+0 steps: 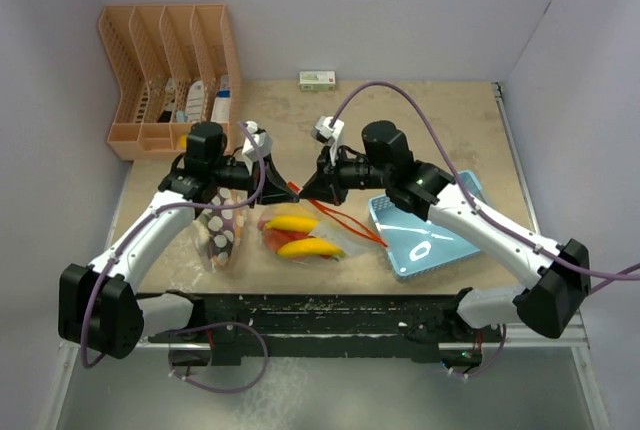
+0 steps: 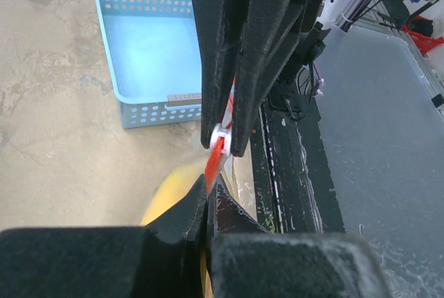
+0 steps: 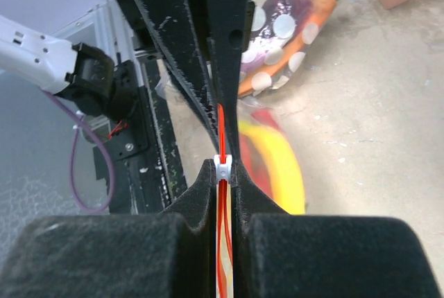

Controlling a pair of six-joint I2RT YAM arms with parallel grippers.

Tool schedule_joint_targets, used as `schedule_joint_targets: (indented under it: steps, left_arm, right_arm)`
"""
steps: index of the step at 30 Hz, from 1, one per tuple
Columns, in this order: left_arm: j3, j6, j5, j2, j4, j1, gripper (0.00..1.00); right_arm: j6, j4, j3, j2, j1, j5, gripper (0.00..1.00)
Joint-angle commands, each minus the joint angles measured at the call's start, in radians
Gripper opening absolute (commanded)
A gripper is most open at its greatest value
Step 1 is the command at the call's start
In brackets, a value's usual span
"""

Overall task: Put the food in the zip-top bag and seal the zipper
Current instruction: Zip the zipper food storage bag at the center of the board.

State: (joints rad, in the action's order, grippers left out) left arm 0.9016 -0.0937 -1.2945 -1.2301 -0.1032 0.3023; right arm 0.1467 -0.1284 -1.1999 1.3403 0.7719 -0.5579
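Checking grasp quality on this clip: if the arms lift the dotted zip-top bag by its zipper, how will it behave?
Probably floppy: the zip-top bag lies slumped, and its zipper trails in a loose curve beyond the left gripper and right gripper pinching it. Likely bottom-heavy: the bananas inside would probably slide and sag it.

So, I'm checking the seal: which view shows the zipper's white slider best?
Right wrist: the white slider sits centred on the zipper gripped by the right pincer. Left wrist shows it partly hidden; top view cannot resolve it.

Bag (image 1: 285, 233), basket (image 1: 432, 242) block front; rear tbl (image 1: 440, 120) partly free
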Motion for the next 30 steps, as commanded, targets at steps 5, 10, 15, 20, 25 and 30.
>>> schedule_joint_targets:
  steps: [5,10,15,20,25,30]
  left_arm:
    - [0.077,-0.011,-0.026,0.045,-0.048,-0.026,0.00]
    - [0.063,0.037,-0.075,0.061,0.012,-0.043,0.00]
    - [0.074,0.060,-0.125,0.083,0.018,-0.065,0.00]
    - [0.114,0.027,-0.148,0.085,-0.048,-0.093,0.00]
    - [0.134,0.027,-0.148,0.092,-0.062,-0.124,0.00]
    - [0.145,0.088,-0.104,0.112,0.003,-0.176,0.00]
  right_arm:
    - [0.016,0.000,0.037,-0.067,0.000,0.195,0.01]
    - [0.023,0.006,0.074,-0.092,-0.002,0.228,0.01]
    - [0.025,0.006,0.110,-0.121,-0.004,0.227,0.00]
    - [0.032,0.006,0.144,-0.165,-0.005,0.215,0.00]
    - [0.047,-0.003,0.177,-0.202,-0.005,0.182,0.00]
    - [0.069,-0.021,0.231,-0.252,-0.003,0.181,0.00]
